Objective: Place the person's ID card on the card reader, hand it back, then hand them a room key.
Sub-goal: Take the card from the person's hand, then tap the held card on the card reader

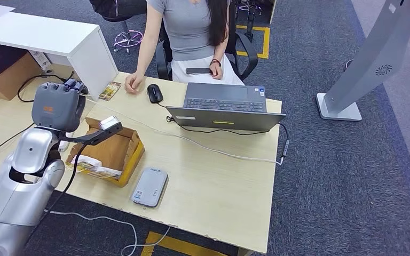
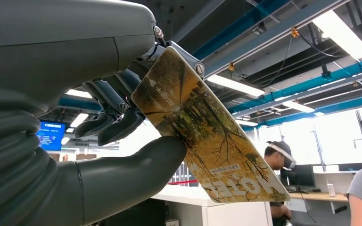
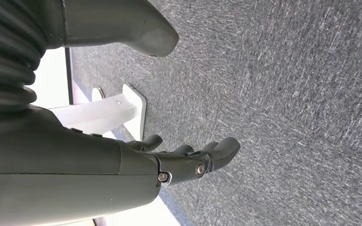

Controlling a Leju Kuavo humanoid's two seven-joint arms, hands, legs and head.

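Note:
My left hand (image 1: 58, 106) is raised over the table's left end. It pinches a yellow-brown room key card (image 2: 207, 141) printed with autumn trees and the word HOTEL between thumb and fingers. In the head view a card of the same look (image 1: 109, 90) shows just past the fingers, close to the person's hand (image 1: 134, 82) resting on the table. That is not the held card. The grey card reader (image 1: 149, 186) lies near the front edge with nothing on it. My right hand (image 3: 188, 162) hangs over the carpet, fingers loosely bent, holding nothing.
A person sits behind the table with a phone (image 1: 198, 71) in the other hand. An open cardboard box (image 1: 109, 152) with more cards sits under my left arm. A laptop (image 1: 224, 104), a mouse (image 1: 155, 93) and cables lie on the table. A white kiosk stand (image 1: 347, 106) is on the right.

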